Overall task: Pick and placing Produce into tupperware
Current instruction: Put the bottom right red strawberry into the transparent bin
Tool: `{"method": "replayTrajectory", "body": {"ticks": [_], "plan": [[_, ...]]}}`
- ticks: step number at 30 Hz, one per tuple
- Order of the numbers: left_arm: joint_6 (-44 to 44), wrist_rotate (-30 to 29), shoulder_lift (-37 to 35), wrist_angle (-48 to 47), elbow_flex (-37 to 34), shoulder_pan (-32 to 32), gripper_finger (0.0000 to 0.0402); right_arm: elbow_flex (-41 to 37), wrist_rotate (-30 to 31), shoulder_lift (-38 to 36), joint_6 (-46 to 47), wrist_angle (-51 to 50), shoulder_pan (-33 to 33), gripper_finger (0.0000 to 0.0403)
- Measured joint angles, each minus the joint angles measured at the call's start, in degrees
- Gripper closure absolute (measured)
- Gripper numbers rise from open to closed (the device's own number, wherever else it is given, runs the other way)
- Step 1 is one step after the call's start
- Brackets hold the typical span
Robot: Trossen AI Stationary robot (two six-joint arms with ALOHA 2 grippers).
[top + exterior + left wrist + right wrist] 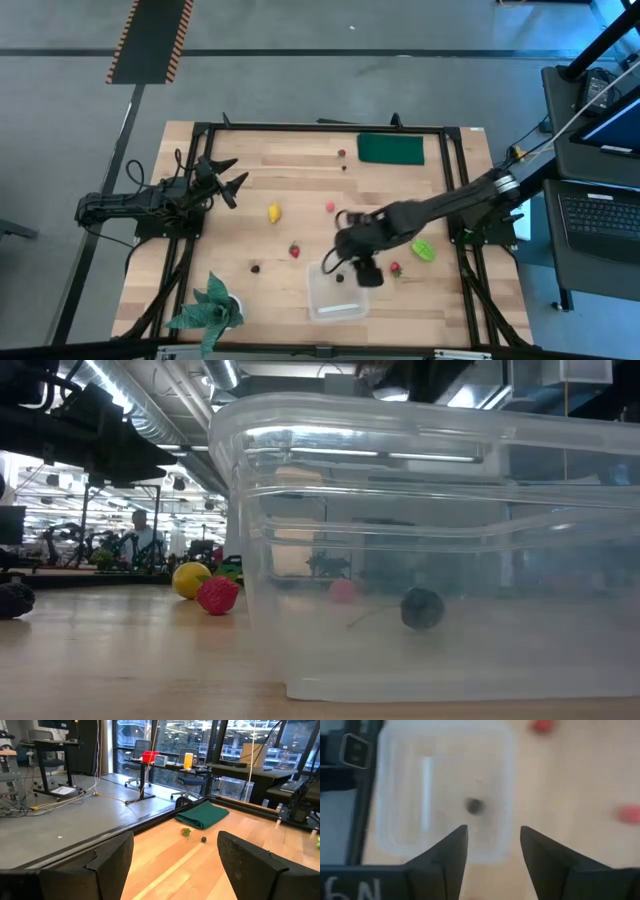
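With one small dark berry (474, 806) already lying inside the clear rounded-square plastic tupperware (322, 300) near the wooden counter's (290, 165) front edge, the empty, parted right pincer (492, 850) hovering above should lift clear before seeking the nearby red strawberry (395, 268).

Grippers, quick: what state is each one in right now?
Left gripper: open, empty, waiting at the table's left side.
Right gripper: open, empty, above the tupperware, where a dark berry lies.

Clear tupperware (430, 540), dark berry (422, 608) inside; yellow lemon (274, 212), green pad (390, 149).
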State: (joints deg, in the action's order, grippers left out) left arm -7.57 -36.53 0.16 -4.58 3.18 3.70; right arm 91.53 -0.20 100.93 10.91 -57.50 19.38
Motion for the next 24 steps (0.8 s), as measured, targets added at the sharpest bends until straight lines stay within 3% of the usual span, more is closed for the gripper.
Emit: {"method": "replayTrajectory", "body": {"ticks": [6,16,24], "plan": [[0.11,0.0,0.0,-0.04,0.0,0.0,0.0121,-8.64,1.25,-10.56,5.67,-3.98,1.31,0.0218],[0.16,0.0,0.0,-0.17,0.0,0.0,0.0121,-35.31,1.59,-24.76,21.64,5.93,4.19,0.0213],[0.17,-0.02,0.0,-0.24,0.0,0.02,0.0121,-45.99,0.33,-27.0,29.53,16.34,4.77,0.0113]]}}
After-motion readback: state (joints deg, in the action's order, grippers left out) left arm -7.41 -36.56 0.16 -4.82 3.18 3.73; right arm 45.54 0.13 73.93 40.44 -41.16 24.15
